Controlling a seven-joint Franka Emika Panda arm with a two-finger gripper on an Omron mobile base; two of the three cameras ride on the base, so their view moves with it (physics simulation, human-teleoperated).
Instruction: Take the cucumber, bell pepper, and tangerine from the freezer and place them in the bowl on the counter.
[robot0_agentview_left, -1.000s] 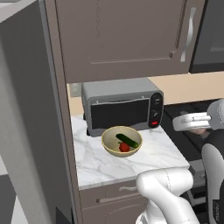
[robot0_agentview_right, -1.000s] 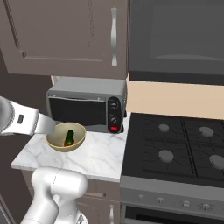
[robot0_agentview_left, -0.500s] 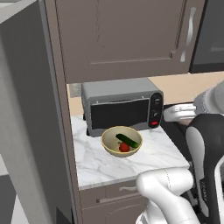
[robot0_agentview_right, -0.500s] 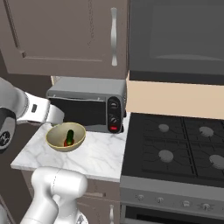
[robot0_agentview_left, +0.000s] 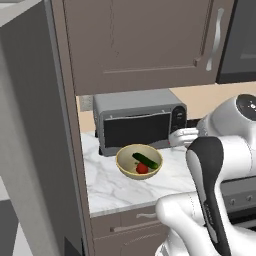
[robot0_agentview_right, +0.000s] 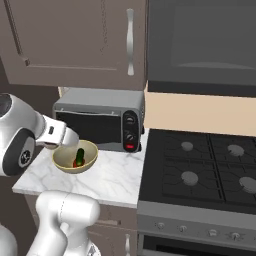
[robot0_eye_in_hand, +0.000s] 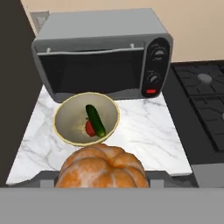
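The orange-tan tangerine (robot0_eye_in_hand: 101, 171) fills the bottom of the hand view, with my gripper (robot0_eye_in_hand: 103, 179) shut on it. Ahead and below sits the pale yellow-olive bowl (robot0_eye_in_hand: 65, 131) on the white marble counter (robot0_eye_in_hand: 144, 135). In the bowl lie the dark green cucumber (robot0_eye_in_hand: 96, 120) and the red bell pepper (robot0_eye_in_hand: 89, 128). In the left base view the bowl (robot0_agentview_left: 125, 169) holds the cucumber (robot0_agentview_left: 146, 160) and the bell pepper (robot0_agentview_left: 142, 168), and my white hand (robot0_agentview_left: 182, 136) hangs to its right. The grey freezer (robot0_agentview_left: 35, 150) stands at the left.
A grey toaster oven (robot0_agentview_left: 137, 122) stands right behind the bowl on the counter. Brown wall cupboards (robot0_agentview_left: 140, 40) hang above it. The black stove top (robot0_agentview_right: 200, 170) lies to the right of the counter. Brown drawers (robot0_agentview_left: 130, 225) sit below the marble.
My arm has moved forward toward the bowl, carrying the tangerine. The bowl, cucumber and bell pepper have not moved.
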